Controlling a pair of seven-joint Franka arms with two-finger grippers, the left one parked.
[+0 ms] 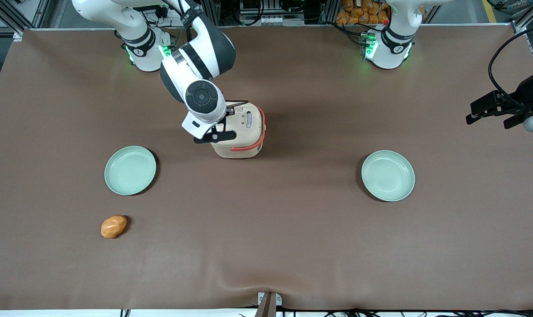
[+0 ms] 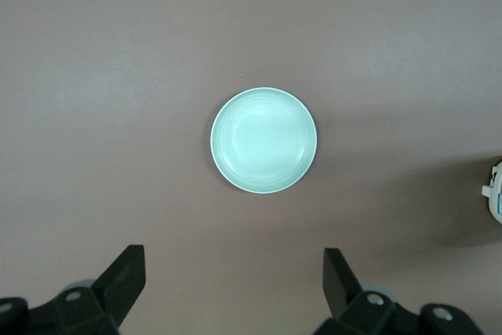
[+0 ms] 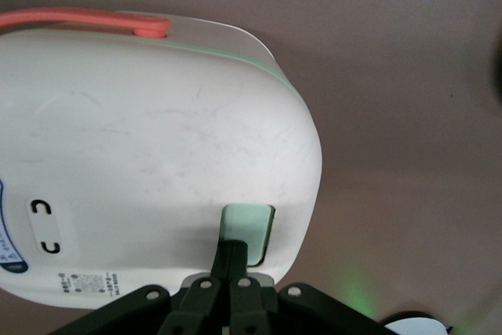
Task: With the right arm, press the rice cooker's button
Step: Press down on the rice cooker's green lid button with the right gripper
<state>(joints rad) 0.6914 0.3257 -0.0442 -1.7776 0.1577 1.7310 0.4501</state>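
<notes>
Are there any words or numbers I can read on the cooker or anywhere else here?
None can be read.
Blue-and-white oval label on the cream rounded rice cooker: print too small to read.
Tiny grey print on the cooker's lid: blurred, unreadable.
The slim black gripper is shut, fingertips on the pale green button, which bears no text.

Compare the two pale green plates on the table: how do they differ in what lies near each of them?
The plate toward the working arm's end has an orange-brown lump lying nearer the front camera than it; the plate toward the parked arm's end has nothing close by. The first plate also lies nearer the rice cooker, where the gripper, fingers shut, touches the button. Both plates are round, pale green and empty.
</notes>
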